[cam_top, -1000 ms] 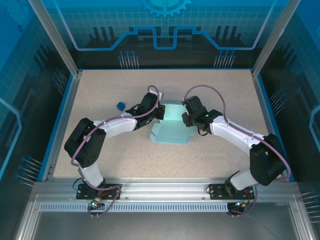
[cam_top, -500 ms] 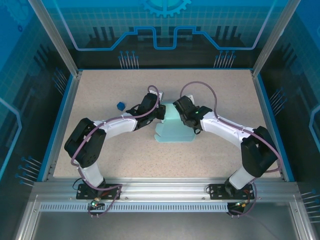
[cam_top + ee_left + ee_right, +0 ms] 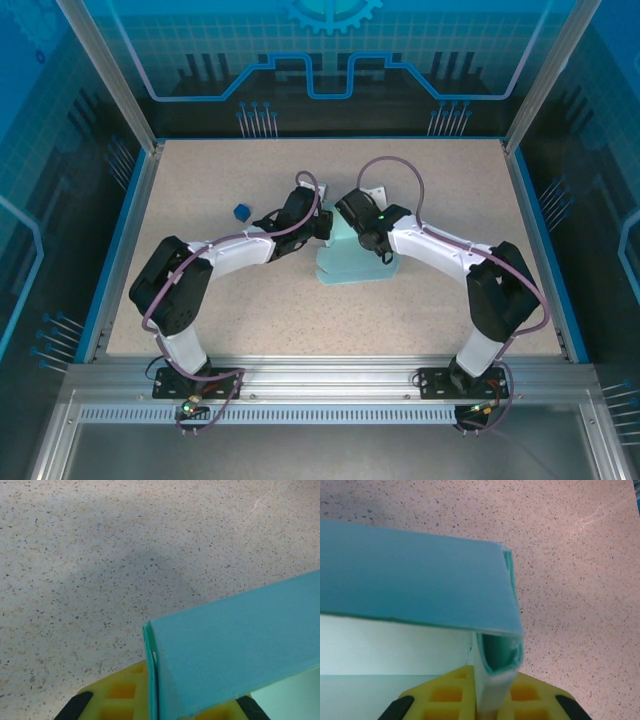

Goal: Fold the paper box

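The paper box (image 3: 345,268) sits just past the middle of the speckled counter (image 3: 200,310). It is partly folded, with its pale blue card raised between the two arms and a flat part lying toward 6 o'clock. From above, the left arm reaches in at the box's 10 o'clock and the right arm comes over it from 3 o'clock. Their dark wrists are close together above the card.

In the left wrist view, the left pincer (image 3: 152,707) is narrow and holds the card. A vertical edge of the box runs down between its yellow pads (image 3: 122,697) at 6 o'clock. A broad blue panel slopes from there up toward 3 o'clock, and a paler face shows beneath it at 4 o'clock.

In the right wrist view, the right pincer (image 3: 492,702) is likewise narrow and clamped on the box. A doubled, curled edge of card drops between its yellow pads (image 3: 447,692) at 6 o'clock. Above them a darker panel stretches from 9 o'clock toward the centre, with a pale inner face below it at 8 o'clock.

A small dark blue object (image 3: 240,211) lies on the counter well apart from the box, at its 10 o'clock, beyond the left arm. The blue back wall (image 3: 330,60) carries a printed gear shape and angular circuit-style lines.
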{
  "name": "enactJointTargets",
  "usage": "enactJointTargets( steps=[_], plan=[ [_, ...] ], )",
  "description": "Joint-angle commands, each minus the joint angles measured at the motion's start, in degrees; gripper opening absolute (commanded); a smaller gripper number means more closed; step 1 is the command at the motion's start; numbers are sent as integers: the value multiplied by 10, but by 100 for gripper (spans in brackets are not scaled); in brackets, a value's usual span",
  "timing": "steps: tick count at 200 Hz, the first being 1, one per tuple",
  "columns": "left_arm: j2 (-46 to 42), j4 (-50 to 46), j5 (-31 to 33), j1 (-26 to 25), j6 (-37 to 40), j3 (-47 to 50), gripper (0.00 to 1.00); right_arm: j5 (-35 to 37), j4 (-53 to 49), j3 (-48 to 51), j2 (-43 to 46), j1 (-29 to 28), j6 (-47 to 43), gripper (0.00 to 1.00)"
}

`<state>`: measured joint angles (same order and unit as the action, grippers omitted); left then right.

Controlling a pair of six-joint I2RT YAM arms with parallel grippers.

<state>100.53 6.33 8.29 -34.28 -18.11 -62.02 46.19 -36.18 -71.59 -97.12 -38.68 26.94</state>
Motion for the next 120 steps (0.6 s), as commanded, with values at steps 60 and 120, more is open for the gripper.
enactJointTargets(
  steps=[60,120],
  plan=[
    [-8,-7,-23,-6,18,-6,4,-52,22,-2,48,8,-41,29],
    [-10,-9,-23,-6,20,-7,4,-58,7,-33,32,16,-34,19]
  ],
)
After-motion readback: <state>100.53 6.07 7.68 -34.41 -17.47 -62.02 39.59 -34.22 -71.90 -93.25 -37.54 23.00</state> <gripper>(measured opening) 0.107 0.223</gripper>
